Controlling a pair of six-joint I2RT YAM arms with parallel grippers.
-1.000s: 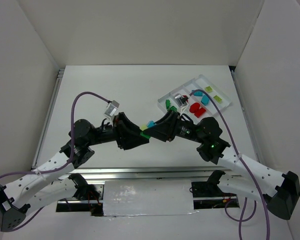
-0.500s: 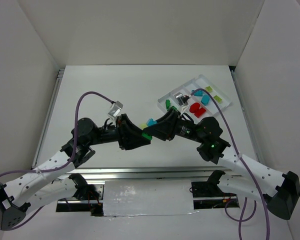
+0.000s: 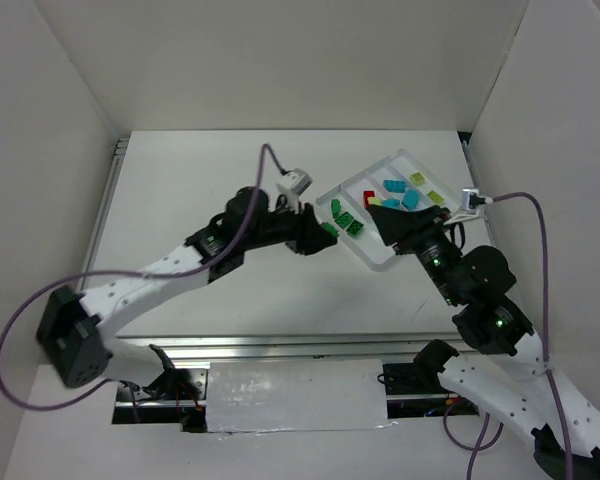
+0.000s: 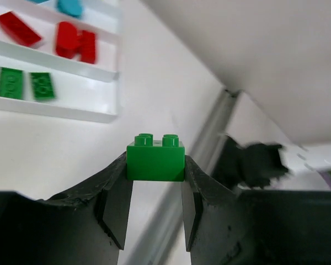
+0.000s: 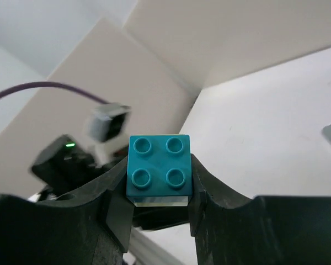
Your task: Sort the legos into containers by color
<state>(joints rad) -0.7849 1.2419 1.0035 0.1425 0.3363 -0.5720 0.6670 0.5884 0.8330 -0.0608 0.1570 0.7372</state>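
Left pincer [image 4: 155,163] clamps green brick [image 4: 155,157] just beside tray [image 3: 376,257]. Right pincer [image 5: 159,178] clamps cyan brick [image 5: 159,161] over it. We should lower each into its matching lane and release low.

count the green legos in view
4. One green brick is pinched in the left gripper; three green pieces lie side by side in the tray's end compartment. Others may be hidden by the arms.

Green two-stud brick [image 4: 155,158] gripped, studs up; cyan four-stud brick [image 5: 159,164] gripped; white tray [image 3: 401,156] holds green, red, cyan, lime bricks [image 3: 351,224].
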